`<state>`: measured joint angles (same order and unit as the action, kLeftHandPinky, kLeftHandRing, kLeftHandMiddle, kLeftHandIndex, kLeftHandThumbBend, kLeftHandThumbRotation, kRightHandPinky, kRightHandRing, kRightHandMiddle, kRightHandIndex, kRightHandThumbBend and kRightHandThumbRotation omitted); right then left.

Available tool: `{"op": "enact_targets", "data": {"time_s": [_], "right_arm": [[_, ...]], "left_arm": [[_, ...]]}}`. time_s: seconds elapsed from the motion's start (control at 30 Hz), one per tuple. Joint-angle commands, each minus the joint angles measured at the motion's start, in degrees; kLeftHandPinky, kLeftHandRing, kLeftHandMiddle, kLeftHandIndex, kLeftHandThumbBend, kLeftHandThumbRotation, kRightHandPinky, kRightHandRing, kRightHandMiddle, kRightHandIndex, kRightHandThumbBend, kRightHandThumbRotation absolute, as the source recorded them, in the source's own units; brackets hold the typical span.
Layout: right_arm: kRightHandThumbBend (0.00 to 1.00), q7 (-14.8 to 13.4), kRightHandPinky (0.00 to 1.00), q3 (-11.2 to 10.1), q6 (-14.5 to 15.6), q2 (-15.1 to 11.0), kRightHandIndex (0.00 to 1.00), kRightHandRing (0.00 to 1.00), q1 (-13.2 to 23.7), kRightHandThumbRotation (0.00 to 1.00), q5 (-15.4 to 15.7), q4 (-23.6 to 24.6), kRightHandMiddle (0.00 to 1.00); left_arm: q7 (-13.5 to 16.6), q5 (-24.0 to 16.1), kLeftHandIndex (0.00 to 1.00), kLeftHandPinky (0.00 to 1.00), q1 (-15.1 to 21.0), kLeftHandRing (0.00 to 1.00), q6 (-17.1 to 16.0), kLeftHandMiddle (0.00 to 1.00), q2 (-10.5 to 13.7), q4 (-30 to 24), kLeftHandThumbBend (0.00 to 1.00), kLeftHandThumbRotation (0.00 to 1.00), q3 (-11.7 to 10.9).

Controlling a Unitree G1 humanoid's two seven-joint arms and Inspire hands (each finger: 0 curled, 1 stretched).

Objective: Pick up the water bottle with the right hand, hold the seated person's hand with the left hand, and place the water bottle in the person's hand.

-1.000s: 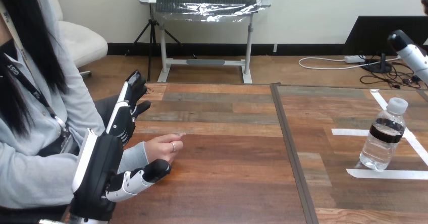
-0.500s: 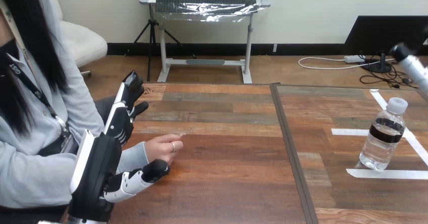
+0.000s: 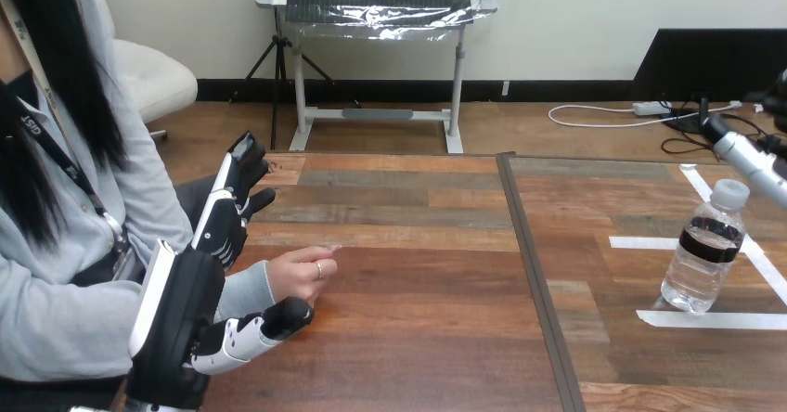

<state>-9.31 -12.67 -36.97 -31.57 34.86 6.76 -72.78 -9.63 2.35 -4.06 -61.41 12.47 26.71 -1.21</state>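
Clear plastic bottle (image 3: 705,259), white cap, dark label band; upright at 4 o'clock on tabletop (image 3: 418,338), among white tape strips (image 3: 710,319). Probably middling in weight, thin-walled, yielding to a squeeze, slick; best taken round the label band. Wood planks, flat, bare all round bottle. At bottle's 1 o'clock, apart, right hand (image 3: 747,157); closure: cannot tell. At 8 o'clock, left hand (image 3: 199,310), fingers (image 3: 227,208) straight, released, beside person's hand (image 3: 302,273).

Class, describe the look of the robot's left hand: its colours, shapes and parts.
The left hand has a blocky black body with a white shell along its back. Its fingers are jointed, mostly black, with a white strip along the back of the outer one. The thumb is white with a rounded black tip.
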Motion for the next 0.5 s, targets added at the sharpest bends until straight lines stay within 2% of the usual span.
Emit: {"op": "enact_targets", "data": {"time_s": [0.0,0.07,0.2,0.3,0.47], "right_arm": [[1.00,-0.95,0.82,1.12,1.67,-0.40,0.92,0.89,3.46,0.54,0.70,-0.11,0.86],[1.00,-1.31,0.82,1.37,2.13,-0.26,0.92,0.89,3.35,0.53,0.91,-0.16,0.86],[1.00,1.98,0.83,0.03,3.16,0.50,0.92,0.89,3.11,0.48,-1.45,-0.50,0.86],[0.97,3.25,0.83,-0.16,3.91,0.76,0.93,0.89,2.97,0.43,-2.16,-0.65,0.87],[0.92,3.25,0.84,0.35,5.17,0.93,0.94,0.90,2.89,0.40,-2.10,-0.98,0.88]], "left_arm": [[-0.15,0.47,0.99,0.90,2.49,0.96,-1.27,1.00,0.47,0.12,1.00,0.73,-1.13],[-0.27,0.56,0.99,0.89,2.56,0.96,-1.41,1.00,0.56,0.16,1.00,0.73,-1.10],[-0.25,0.50,0.98,0.89,2.67,0.96,-1.67,0.99,0.55,0.27,1.00,0.73,-1.21],[-0.31,0.64,0.98,0.88,2.66,0.96,-1.71,0.99,0.56,0.25,1.00,0.73,-1.24],[-0.48,0.86,0.98,0.88,2.49,0.95,-1.42,0.99,0.64,-0.03,1.00,0.73,-1.26]]}}
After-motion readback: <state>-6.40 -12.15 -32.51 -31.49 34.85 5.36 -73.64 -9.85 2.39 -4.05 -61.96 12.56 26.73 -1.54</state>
